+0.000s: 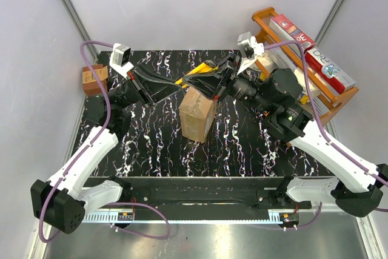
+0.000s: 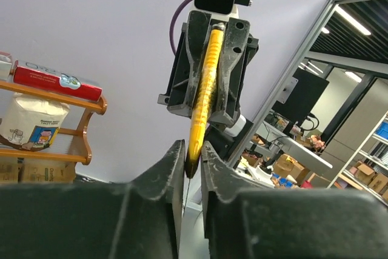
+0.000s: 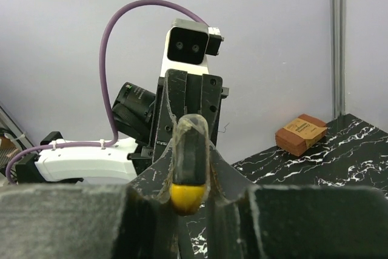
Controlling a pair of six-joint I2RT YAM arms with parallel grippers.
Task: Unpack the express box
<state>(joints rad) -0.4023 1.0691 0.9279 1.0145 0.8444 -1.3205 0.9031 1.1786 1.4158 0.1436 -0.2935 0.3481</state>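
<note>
Express box (image 1: 197,113): standing at the middle of the bench (image 1: 151,150), below both arms.
Left fingers (image 2: 163,180): clenched on one end of a yellow box cutter (image 2: 203,89).
Right fingers (image 3: 145,201): clenched on its other end.
Handling: box likely light, stiff cardboard; best gripped by a flap edge.

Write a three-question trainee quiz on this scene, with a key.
1. True or false: the left pincer and the right pincer both grip the yellow item.
2. Where is the box? A: on the table. B: in the right pincer. C: off the table.
3. Fill in: the rack stands by the table's far ___ corner.
Key: 1 true; 2 A; 3 right.
</note>
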